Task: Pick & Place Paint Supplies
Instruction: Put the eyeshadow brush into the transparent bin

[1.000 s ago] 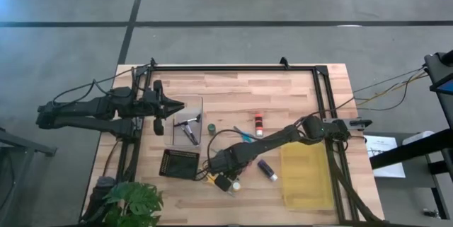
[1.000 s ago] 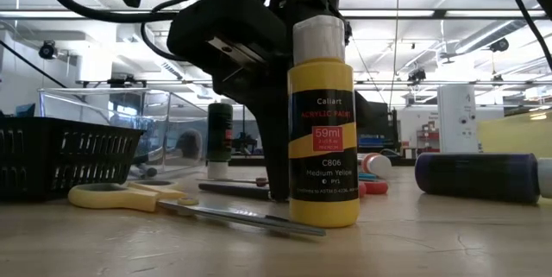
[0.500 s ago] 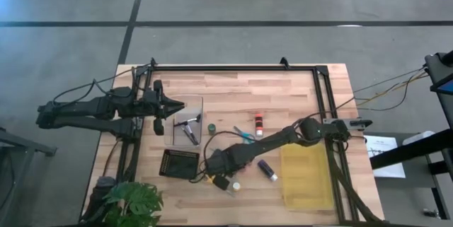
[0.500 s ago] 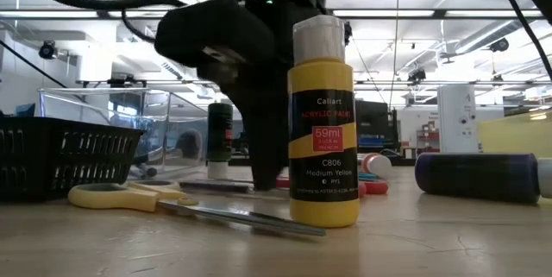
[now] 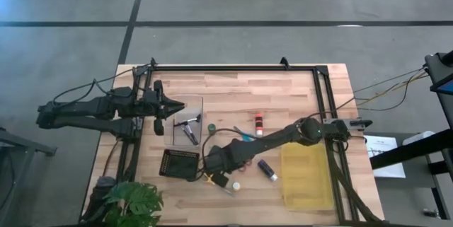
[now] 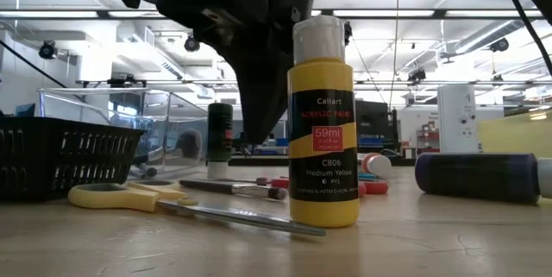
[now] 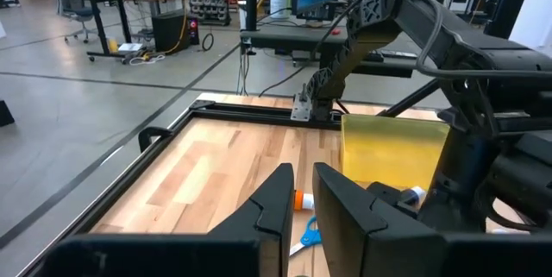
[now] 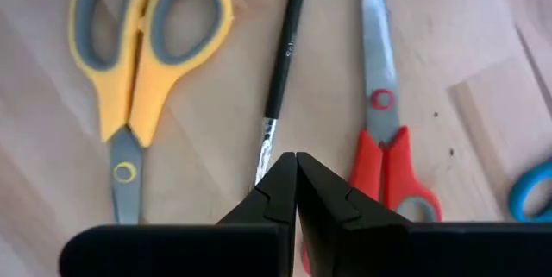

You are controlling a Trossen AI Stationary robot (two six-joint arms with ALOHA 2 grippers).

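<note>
From above, the right gripper [image 5: 212, 165] is seen low over the wooden table [image 5: 233, 92], just beside the black square tray [image 5: 178, 163], its arm stretched out from the right edge across the yellow rectangular bin [image 5: 306, 174]. What lies under the fingers cannot be made out here. A purple paint pot [image 5: 267, 170] is seen lying between that arm and the bin, a red paint pot [image 5: 259, 122] farther up the table, and a green-capped pot [image 5: 211, 127] beside a clear box [image 5: 185, 121]. The left gripper [image 5: 178, 106] is held level at the box's edge, well apart from the supplies, with its fingers nearly together and nothing between them.

At table height, the dark mass of the right arm is seen coming down behind a yellow paint bottle [image 6: 323, 126] standing upright. Yellow-handled scissors [image 6: 138, 197] are laid flat beside it, and a thin brush [image 6: 233, 188] lies behind.

In the left wrist view, the two fingers [image 7: 274, 204] are shown nearly closed and empty, pointing across the table.

In the right wrist view, the fingertips [image 8: 280, 180] are pressed shut at the metal ferrule of the brush [image 8: 285, 48], whose dark handle runs away from them; whether it is pinched cannot be told. The brush lies between the yellow-handled scissors [image 8: 138, 61] and red-handled scissors [image 8: 384, 130].
</note>
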